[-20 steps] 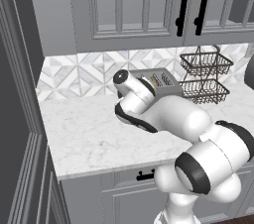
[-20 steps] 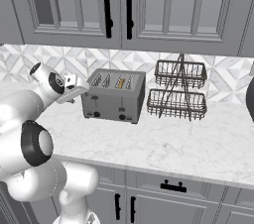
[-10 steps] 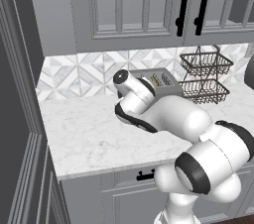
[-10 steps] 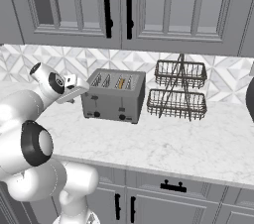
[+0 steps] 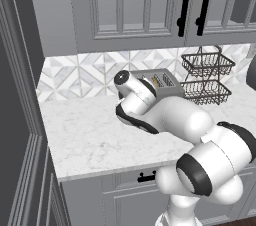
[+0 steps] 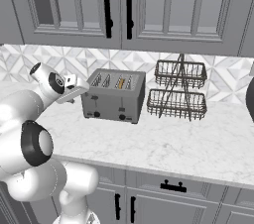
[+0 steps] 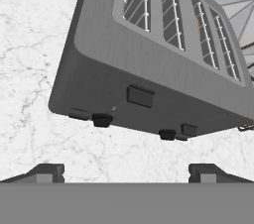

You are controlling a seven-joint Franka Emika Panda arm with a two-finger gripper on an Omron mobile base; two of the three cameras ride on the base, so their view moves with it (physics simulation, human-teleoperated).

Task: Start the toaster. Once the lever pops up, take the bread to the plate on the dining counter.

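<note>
The boxy grey toaster [image 6: 114,96] stands on the marble worktop against the tiled wall, and part of the toaster [image 5: 162,81] shows behind my arm. A thin tan slice of bread [image 6: 120,83] sits in one of its slots. In the hand view the toaster [image 7: 149,44] looms close, with a slider lever [image 7: 140,95] and a dark knob [image 7: 101,119] on its front. My gripper [image 7: 126,173] is open and holds nothing, a short way in front of that face. From the right base view the gripper [image 6: 79,89] hangs just left of the toaster. The plate and the dining counter are out of view.
A two-tier wire basket [image 6: 179,89] stands right of the toaster. Grey wall cabinets [image 6: 124,5] hang above the worktop [image 6: 188,143]. A dark rounded object [image 6: 250,96] sits at the far right edge. A tall dark cabinet side [image 5: 20,120] bounds the worktop on the left.
</note>
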